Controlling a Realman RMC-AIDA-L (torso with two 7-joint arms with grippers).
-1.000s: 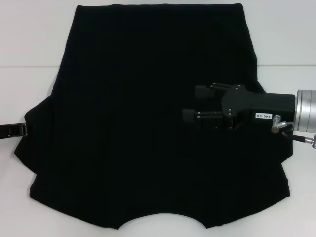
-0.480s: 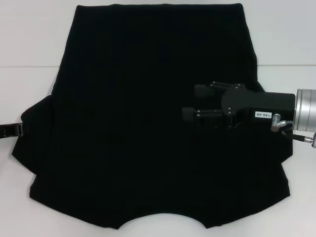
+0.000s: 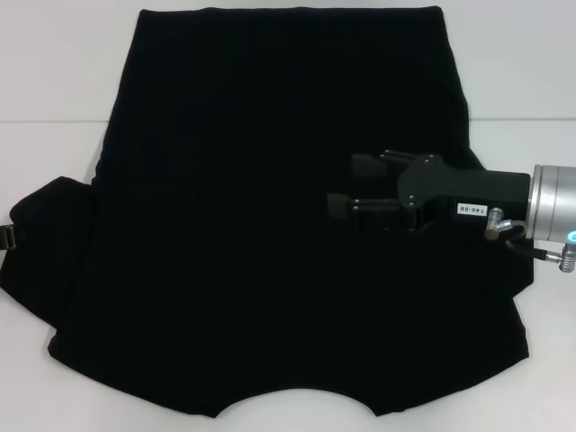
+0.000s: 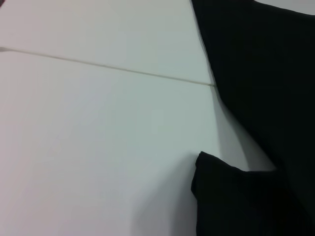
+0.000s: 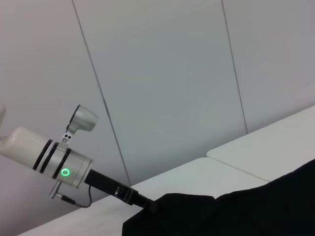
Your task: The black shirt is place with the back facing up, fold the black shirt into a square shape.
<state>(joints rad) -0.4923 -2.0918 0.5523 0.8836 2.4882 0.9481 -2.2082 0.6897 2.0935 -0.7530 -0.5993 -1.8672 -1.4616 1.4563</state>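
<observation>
- At the far left, the left gripper [image 3: 9,237] is clamped on the sleeve [image 3: 45,243]. The fabric tents up at its tip in the right wrist view.
- To its right, the shirt [image 3: 252,225] lies flat on the table [image 3: 54,90], plain side up, collar end nearest the robot.
- Over the shirt's right half, the right gripper [image 3: 346,186] has its fingers spread wide and holds nothing. It points toward the left gripper. I can't tell whether it touches the cloth.
- Risk: the thin sleeve hem slips out of the left grip mid-fold, leaving a crooked edge.
- Risk: one-sided pulling drags the whole shirt sideways, since nothing visibly pins it.
- Risk: the right fingers snag and bunch the cloth if they sweep low.
</observation>
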